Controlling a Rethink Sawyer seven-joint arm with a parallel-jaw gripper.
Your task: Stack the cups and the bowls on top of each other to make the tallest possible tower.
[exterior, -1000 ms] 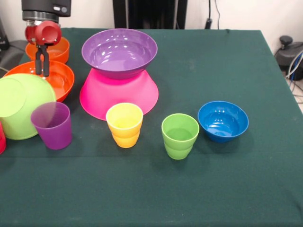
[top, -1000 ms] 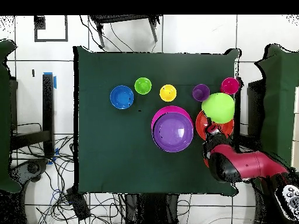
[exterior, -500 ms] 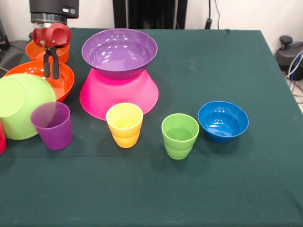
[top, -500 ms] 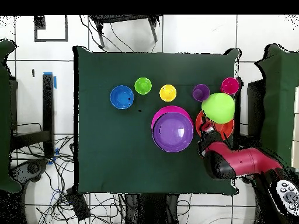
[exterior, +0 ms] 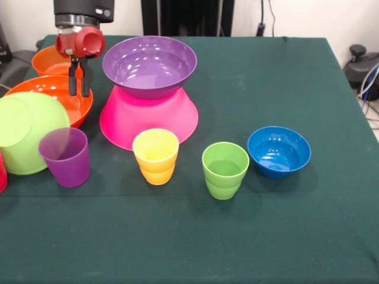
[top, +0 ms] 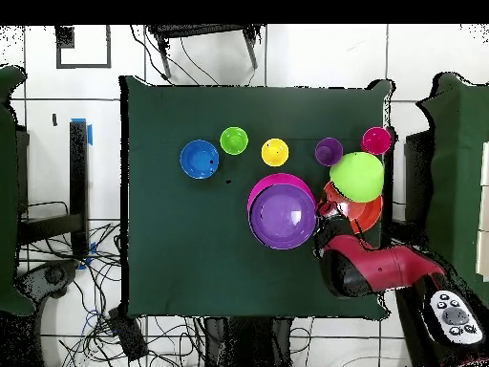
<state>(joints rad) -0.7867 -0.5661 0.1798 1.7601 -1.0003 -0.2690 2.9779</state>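
The tower is an inverted pink bowl (exterior: 148, 121) (top: 260, 188) with a purple bowl (exterior: 149, 64) (top: 283, 216) sitting upright on it. My gripper (exterior: 79, 84) (top: 326, 205) hangs open and empty over the right rim of the large orange bowl (exterior: 59, 94) (top: 369, 213), just left of the tower. An inverted lime green bowl (exterior: 25, 131) (top: 356, 175) leans on that orange bowl. In a front row stand the purple cup (exterior: 66, 157), yellow cup (exterior: 156, 155), green cup (exterior: 225, 169) and small blue bowl (exterior: 279, 151). The red cup (exterior: 2, 173) (top: 376, 140) shows at the left edge.
A small orange bowl (exterior: 52, 59) sits behind the large orange one, partly hidden by the arm. Everything rests on the green tablecloth (exterior: 284, 89). Cables lie on the floor around the table (top: 191, 334).
The gripper has slid to the right over the large orange bowl toward the pink and purple pile, still open. No bowl or cup has moved.
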